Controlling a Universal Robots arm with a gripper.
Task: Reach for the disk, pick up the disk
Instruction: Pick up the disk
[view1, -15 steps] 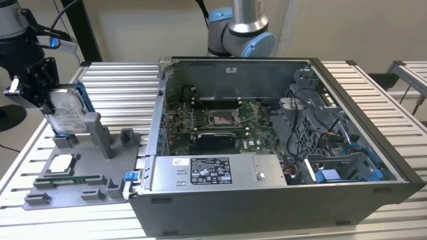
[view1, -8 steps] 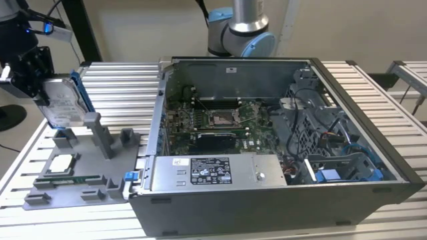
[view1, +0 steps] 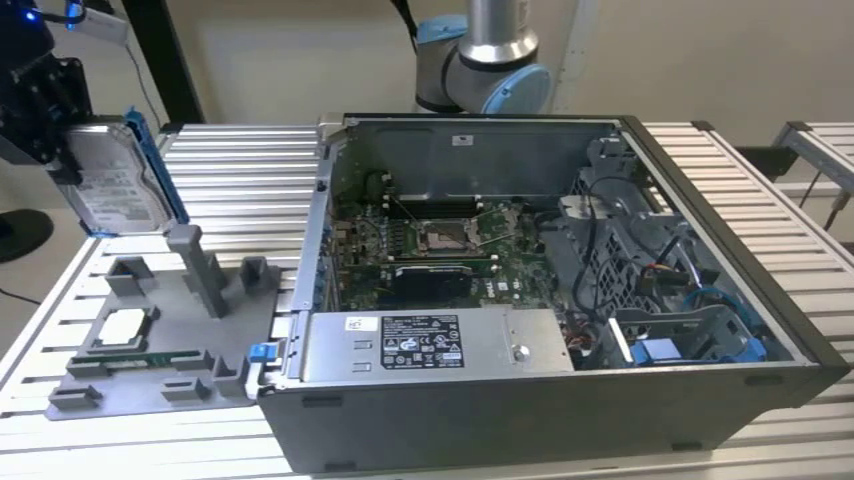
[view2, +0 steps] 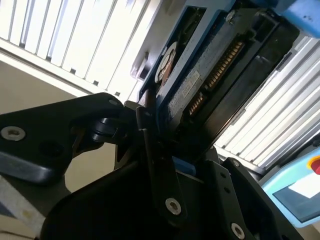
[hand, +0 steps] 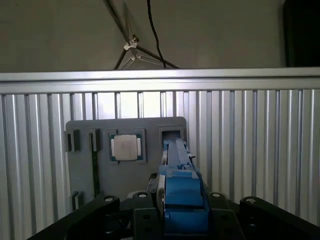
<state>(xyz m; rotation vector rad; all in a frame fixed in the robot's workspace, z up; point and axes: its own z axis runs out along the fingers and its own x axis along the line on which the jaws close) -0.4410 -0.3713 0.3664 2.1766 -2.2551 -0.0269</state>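
Black end effector (view1: 56, 150) at the exterior view's far left, raised above the ribbed aluminium worktop (view1: 240, 170), clamped on the flat rectangular silver-grey metal disk (view1: 118, 185). Disk held upright on edge, white printed label facing the exterior camera, bright blue plastic rail (view1: 155, 170) along the side toward the exterior view's right. Lower edge just over the tall post (view1: 198, 262) of the grey plastic fixture plate (view1: 160, 385); contact with the post impossible to judge.

Black fingers (view2: 149, 131) pressed against the disk (view2: 200, 75) in the second wrist view, circuit board and connector pins on its underside facing the camera.

Seen edge-on in the first wrist view: disk (hand: 176, 152) with its blue rail end, gripped in the end effector (hand: 182, 220), lined up over the fixture plate (hand: 125, 172) near its rectangular slot (hand: 171, 134). Small square silver chip (hand: 126, 147) seated in a pocket beside that slot, also lying on the plate in the exterior view (view1: 120, 328).

Open grey computer case (view1: 747, 400) just beside the plate, toward the exterior view's right.
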